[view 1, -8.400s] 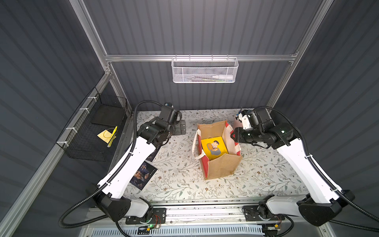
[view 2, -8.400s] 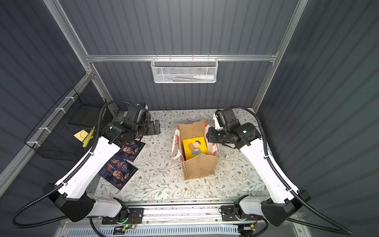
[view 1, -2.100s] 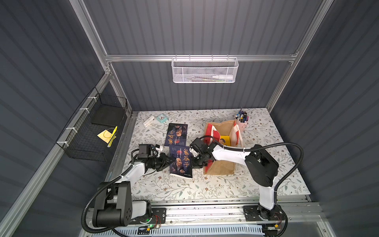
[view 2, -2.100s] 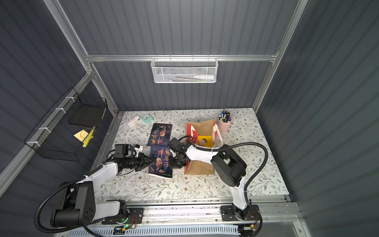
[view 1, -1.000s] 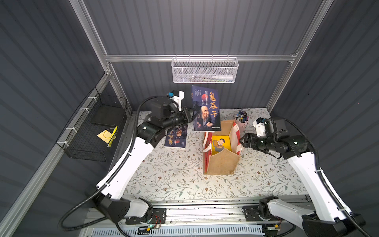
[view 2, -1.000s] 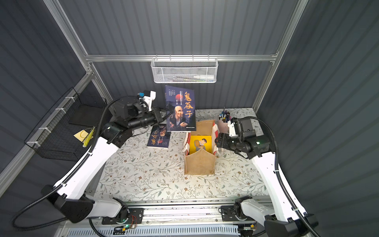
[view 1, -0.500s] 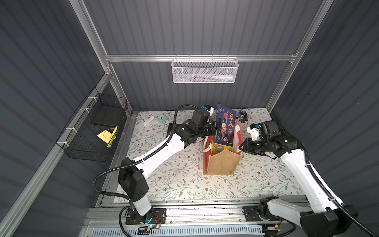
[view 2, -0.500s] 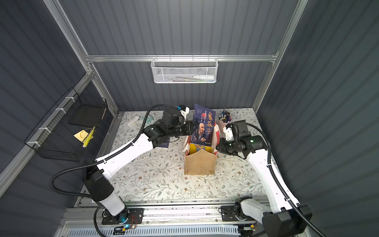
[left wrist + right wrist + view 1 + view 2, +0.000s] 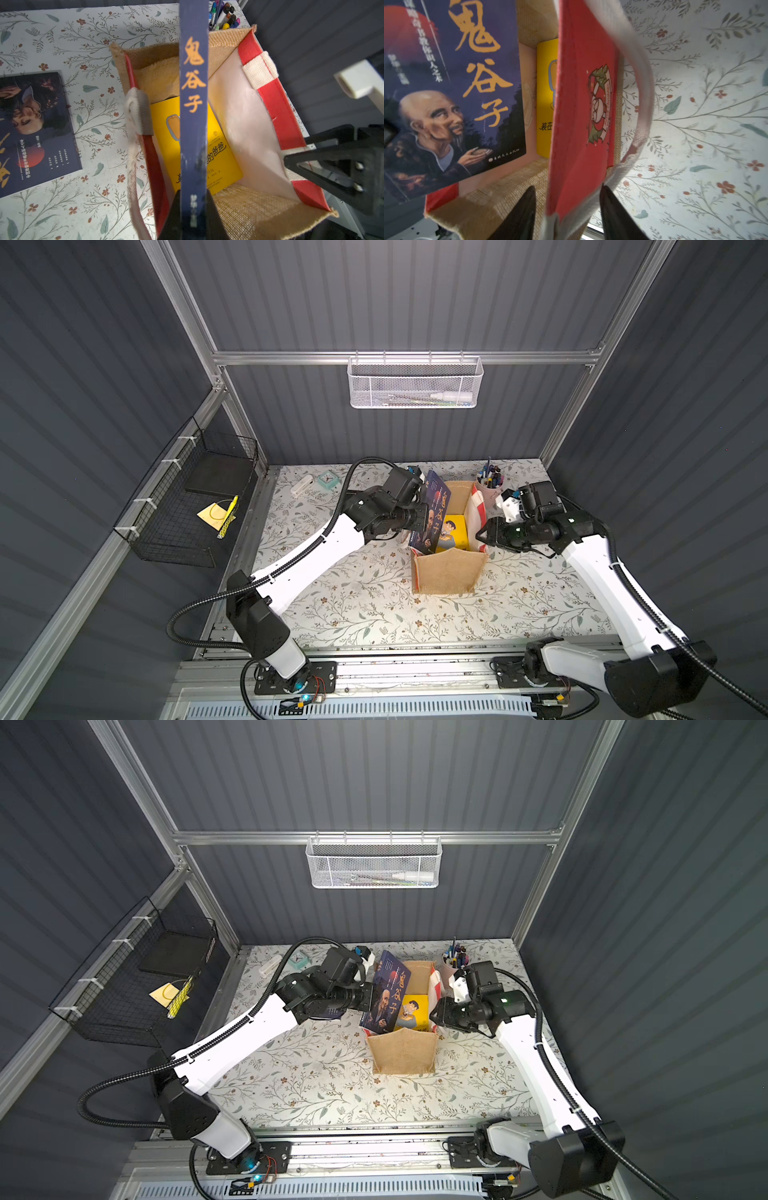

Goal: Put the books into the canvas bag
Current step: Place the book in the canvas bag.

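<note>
Navy book [image 9: 434, 510] dropped lower into canvas bag [image 9: 449, 576]; my left gripper [image 9: 192, 199] clamps its spine, right gripper [image 9: 566, 187] half-open astride bag wall. Loose wall could sag, snagging book corner.

I've brought the navy book [image 9: 434, 514] down from high up; in the last half second it has sunk lower into the bag [image 9: 449, 576], and my left gripper [image 9: 192, 195] has come down with it. My right gripper [image 9: 567, 187] has edged in to straddle the red side panel [image 9: 581, 104].
</note>
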Controlling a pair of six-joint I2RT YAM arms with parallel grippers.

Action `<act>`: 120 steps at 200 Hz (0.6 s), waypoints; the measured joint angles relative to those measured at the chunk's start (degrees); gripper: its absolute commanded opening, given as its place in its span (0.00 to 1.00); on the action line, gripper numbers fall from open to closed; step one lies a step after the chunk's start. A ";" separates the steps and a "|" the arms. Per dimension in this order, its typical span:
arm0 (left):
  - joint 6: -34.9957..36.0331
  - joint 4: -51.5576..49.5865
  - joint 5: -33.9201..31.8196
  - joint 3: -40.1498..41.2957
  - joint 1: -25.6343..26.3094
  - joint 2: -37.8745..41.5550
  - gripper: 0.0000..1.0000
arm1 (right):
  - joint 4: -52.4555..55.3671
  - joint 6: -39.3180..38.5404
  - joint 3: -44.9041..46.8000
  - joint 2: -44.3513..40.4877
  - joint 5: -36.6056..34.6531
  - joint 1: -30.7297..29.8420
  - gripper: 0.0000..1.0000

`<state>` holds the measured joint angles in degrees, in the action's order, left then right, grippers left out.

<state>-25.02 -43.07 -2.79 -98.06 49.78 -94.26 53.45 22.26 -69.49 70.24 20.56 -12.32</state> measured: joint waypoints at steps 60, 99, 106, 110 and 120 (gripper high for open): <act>-1.05 -21.73 -3.78 -35.19 6.05 -22.10 0.00 | -1.18 3.96 -0.02 0.02 -3.89 -5.57 0.09; -7.67 -23.39 -3.39 -32.48 5.49 -23.41 0.00 | -0.55 6.34 0.09 -1.38 -7.56 -9.73 0.07; -9.14 -22.67 -3.21 -31.54 5.18 -23.39 0.00 | -0.46 6.71 0.09 -1.42 -7.98 -10.08 0.07; -9.90 -22.03 -3.08 -30.91 5.01 -23.32 0.00 | -0.46 6.86 0.09 -1.46 -8.17 -10.21 0.07; -11.74 -19.91 -2.32 -29.07 4.52 -23.08 0.00 | -0.37 7.17 0.09 -1.57 -8.61 -10.40 0.07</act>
<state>-36.75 -62.98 -5.10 -127.13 54.30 -117.34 53.08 29.43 -69.41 68.66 11.94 -22.72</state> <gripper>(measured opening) 0.153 0.104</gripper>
